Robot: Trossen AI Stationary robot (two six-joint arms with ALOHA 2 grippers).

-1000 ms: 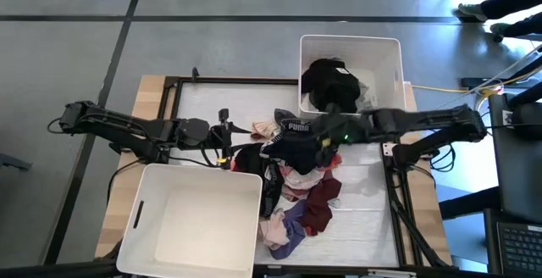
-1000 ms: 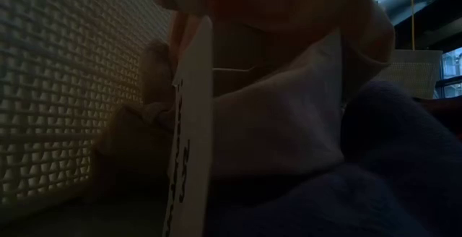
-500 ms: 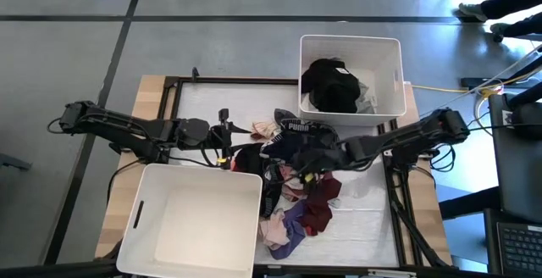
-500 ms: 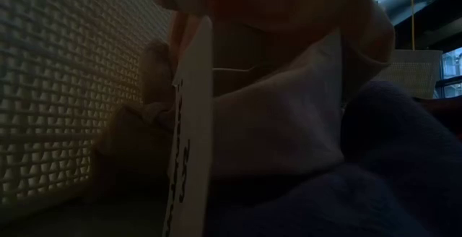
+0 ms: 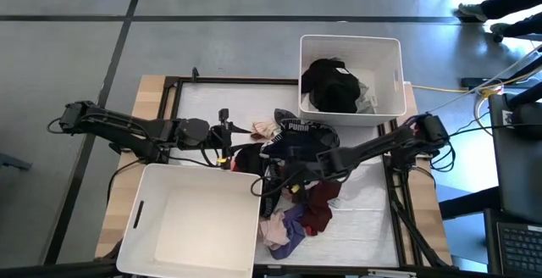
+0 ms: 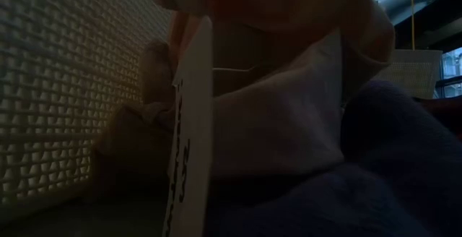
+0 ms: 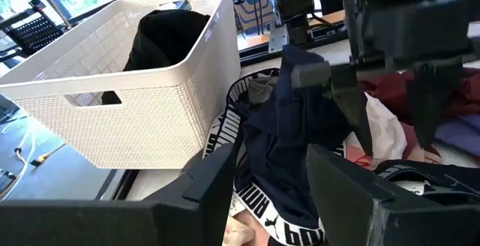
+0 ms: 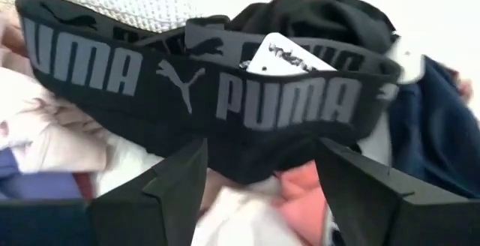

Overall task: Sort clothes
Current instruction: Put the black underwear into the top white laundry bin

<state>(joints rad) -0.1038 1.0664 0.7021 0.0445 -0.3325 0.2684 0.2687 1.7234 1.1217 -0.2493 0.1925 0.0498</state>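
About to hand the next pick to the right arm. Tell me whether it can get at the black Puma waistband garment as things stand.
Probably yes. The right gripper hangs open over the clothes pile, and in its wrist view the black Puma waistband garment lies on top just ahead of its fingers, with nothing between. The left gripper waits off to the side.

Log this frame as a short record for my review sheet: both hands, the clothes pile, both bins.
left hand: open, at the pile's left edge, holding nothing
right hand: open, low over the pile, holding nothing
clothes pile: heaped mid-table, dark, maroon, pink and purple pieces mixed
far bin: holds black garments
near bin: no clothes seen inside
state: sorting begun, most of the pile unsorted
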